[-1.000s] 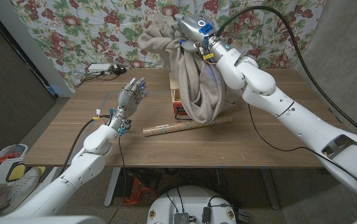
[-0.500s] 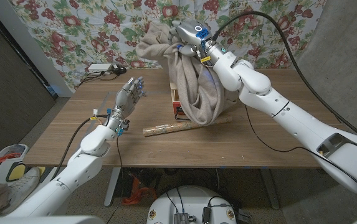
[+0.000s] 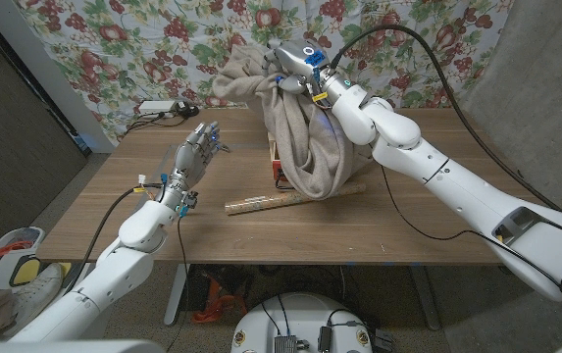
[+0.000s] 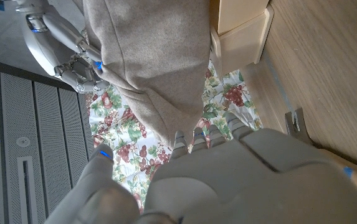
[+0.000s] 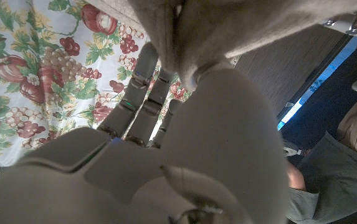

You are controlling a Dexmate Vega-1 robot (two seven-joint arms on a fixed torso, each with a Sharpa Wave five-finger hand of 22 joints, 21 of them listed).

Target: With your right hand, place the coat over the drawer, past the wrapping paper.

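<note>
A beige coat (image 3: 305, 137) hangs in folds over the small drawer unit (image 3: 278, 165) at the table's far middle, covering most of it. My right hand (image 3: 290, 63) grips the coat's bunched top above the drawer; in the right wrist view the fabric (image 5: 240, 25) runs between that hand's (image 5: 166, 149) thumb and fingers. The wrapping paper roll (image 3: 281, 200) lies on the table just in front of the drawer. My left hand (image 3: 190, 155) is raised above the table left of the drawer, open, fingers apart. From the left wrist I see the coat (image 4: 147, 62), drawer (image 4: 243, 28) and right hand (image 4: 72, 59).
A white power strip (image 3: 161, 107) with cables lies at the table's far left corner. A floral curtain (image 3: 114, 39) hangs behind the table. The wooden table (image 3: 437, 216) shows bare wood right of the coat and in front of the roll.
My right hand has moved left and slightly down, carrying the coat's top with it over the drawer. My left hand has drifted a little to the left.
</note>
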